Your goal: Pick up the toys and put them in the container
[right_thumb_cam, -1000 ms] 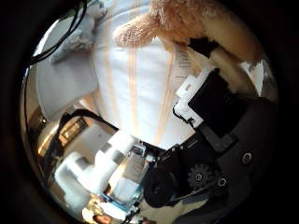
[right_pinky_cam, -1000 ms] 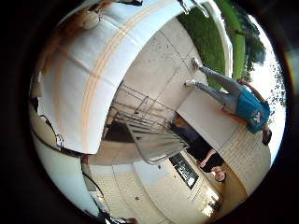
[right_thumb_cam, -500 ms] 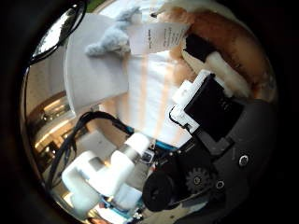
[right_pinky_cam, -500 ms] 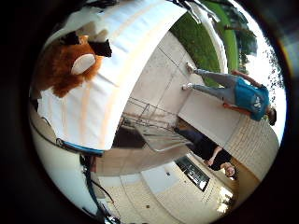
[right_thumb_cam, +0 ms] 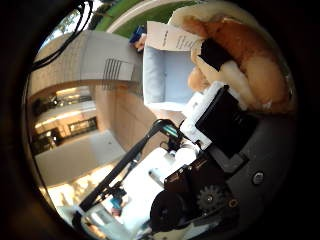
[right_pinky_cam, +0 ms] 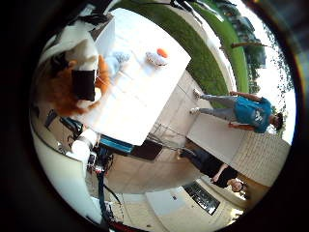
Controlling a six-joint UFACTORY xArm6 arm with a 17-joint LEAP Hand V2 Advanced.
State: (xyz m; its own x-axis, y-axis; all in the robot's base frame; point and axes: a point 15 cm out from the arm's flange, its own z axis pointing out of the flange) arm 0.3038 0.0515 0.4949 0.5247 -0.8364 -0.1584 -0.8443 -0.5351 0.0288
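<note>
Hand point(right_thumb_cam: 220, 125) clamped on fluffy orange-and-cream plush toy point(right_thumb_cam: 240, 55); only little-finger view shows white desk point(right_pinky_cam: 145, 96), small orange-and-white toy point(right_pinky_cam: 157, 56) near its edge.

The plush toy point(right_thumb_cam: 240, 55) against the hand's point(right_thumb_cam: 220, 125) palm is orange-brown with cream patches and carries a white paper tag point(right_thumb_cam: 170, 36). The hand itself is white and black. Below it, the table point(right_pinky_cam: 145, 96) is white, bearing a pale grey-blue toy point(right_pinky_cam: 115, 62) and a small orange-and-white toy point(right_pinky_cam: 158, 55).
</note>
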